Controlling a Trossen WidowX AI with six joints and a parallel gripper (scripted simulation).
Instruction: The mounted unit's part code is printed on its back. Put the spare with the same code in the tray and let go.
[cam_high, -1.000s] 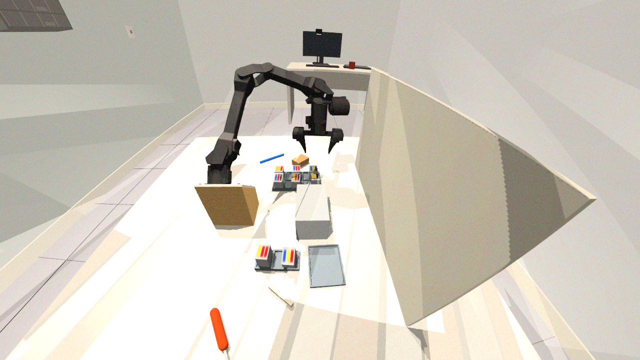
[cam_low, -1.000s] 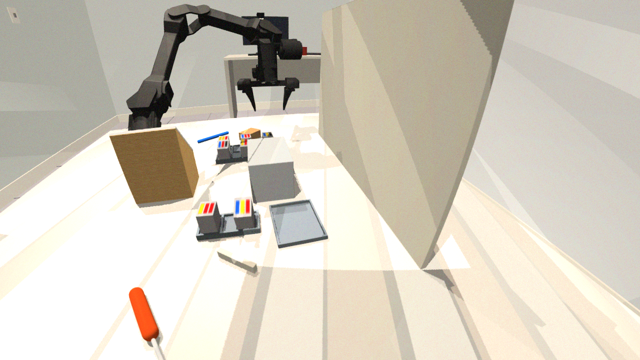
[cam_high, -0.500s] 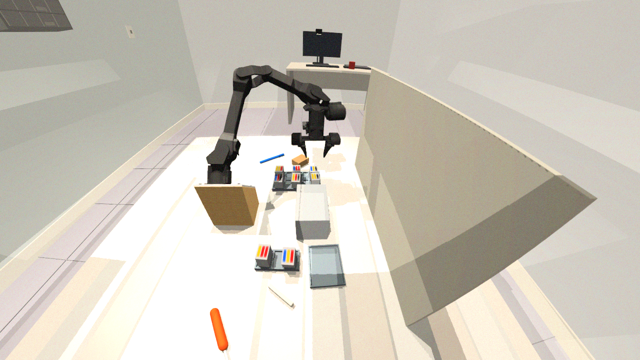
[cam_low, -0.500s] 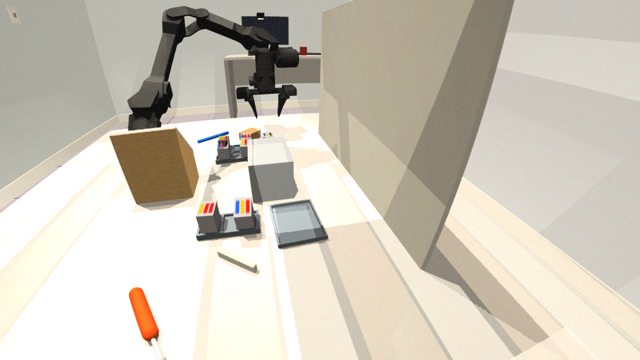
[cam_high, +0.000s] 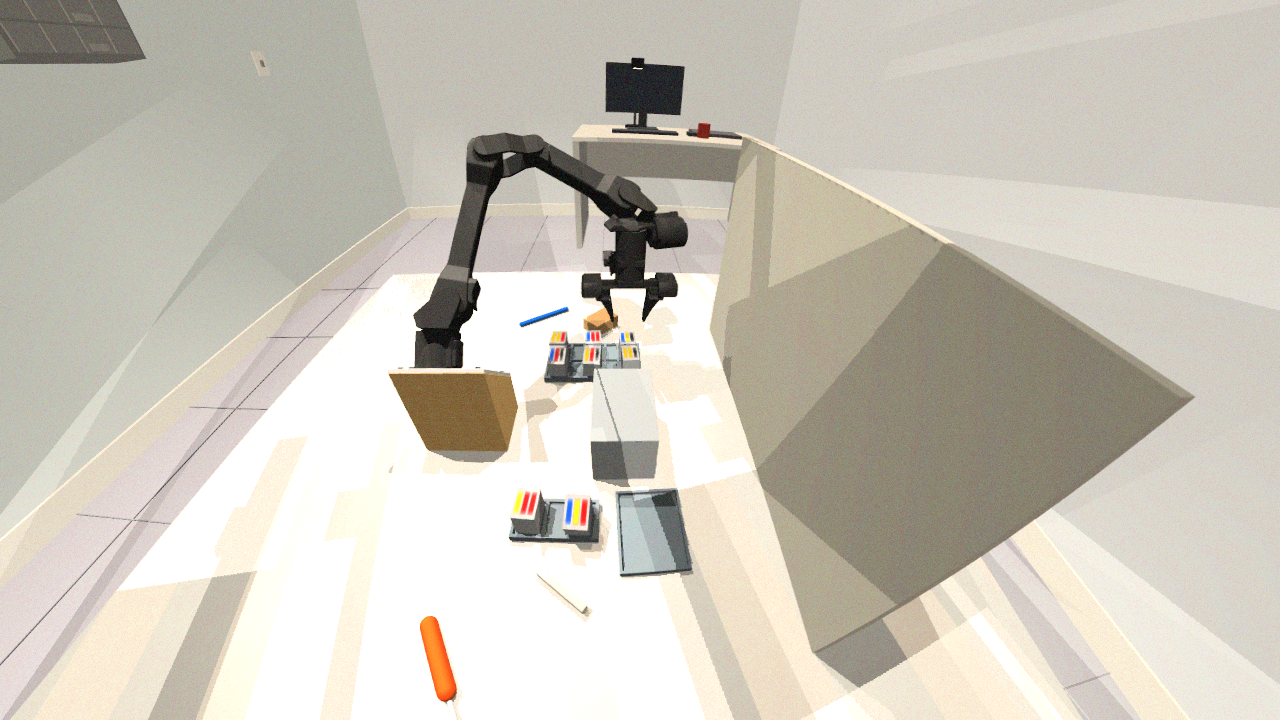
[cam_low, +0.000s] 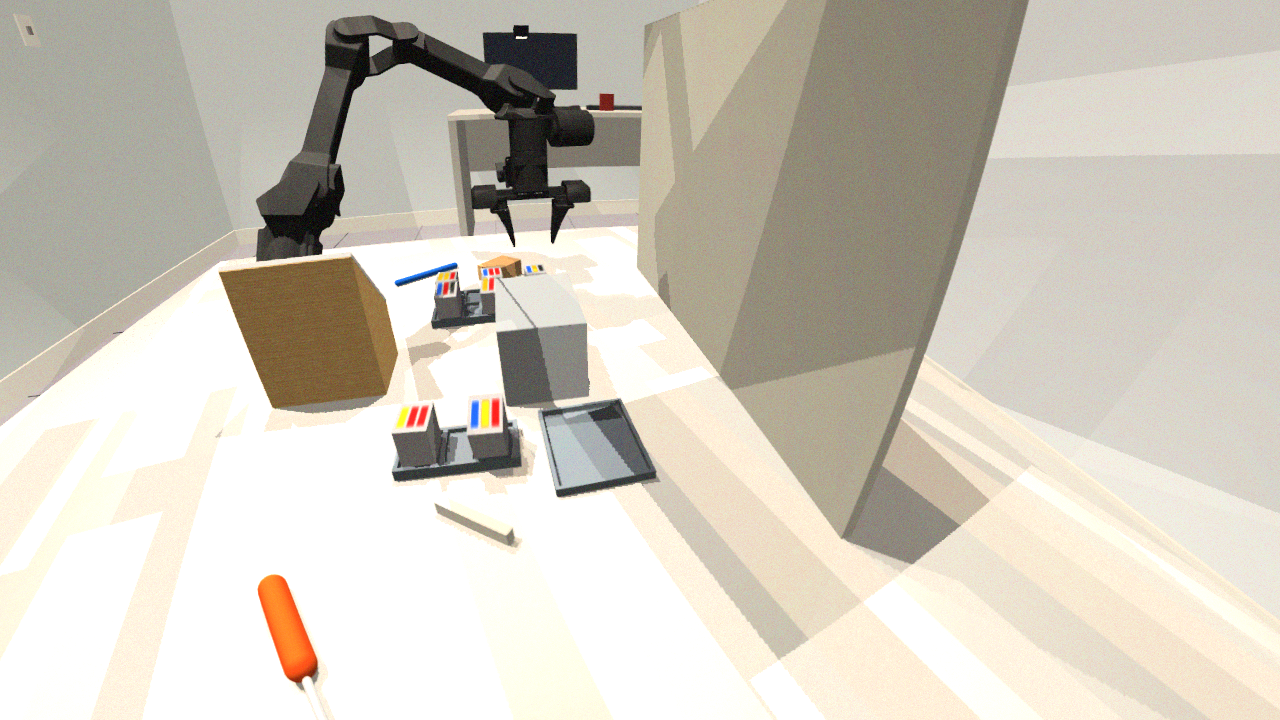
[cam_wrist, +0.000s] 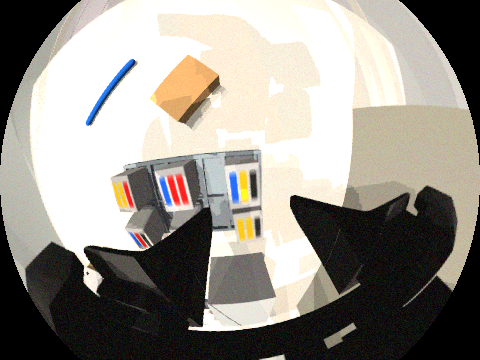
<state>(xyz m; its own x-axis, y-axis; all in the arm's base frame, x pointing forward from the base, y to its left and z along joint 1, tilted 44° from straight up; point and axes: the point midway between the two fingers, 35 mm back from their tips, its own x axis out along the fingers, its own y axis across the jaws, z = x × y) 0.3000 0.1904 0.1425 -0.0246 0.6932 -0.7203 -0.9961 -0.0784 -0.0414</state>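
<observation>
My gripper (cam_high: 628, 319) (cam_low: 533, 243) (cam_wrist: 251, 207) is open and empty, fingers down, above the right end of the far rack (cam_high: 612, 355) (cam_wrist: 215, 175). A spare with blue, yellow and black bars (cam_high: 627, 337) (cam_low: 534, 269) (cam_wrist: 243, 186) stands in the rack's back right; one with yellow, yellow and black bars (cam_high: 630, 353) (cam_wrist: 248, 227) is in front of it. The near rack (cam_high: 554, 540) (cam_low: 460, 471) holds two spares. The grey mounted unit (cam_high: 623, 456) (cam_low: 544, 362) (cam_wrist: 240, 280) stands between the racks; its printed back is not visible. The tray (cam_high: 653, 537) (cam_low: 595, 447) is empty.
A tall beige panel (cam_high: 895, 358) (cam_low: 769, 223) (cam_wrist: 415, 150) stands along the right. A brown block (cam_high: 465, 411) (cam_low: 313, 331) stands left of the unit. An orange block (cam_high: 597, 320) (cam_wrist: 185, 87) and a blue rod (cam_high: 544, 317) (cam_wrist: 107, 92) lie behind the far rack.
</observation>
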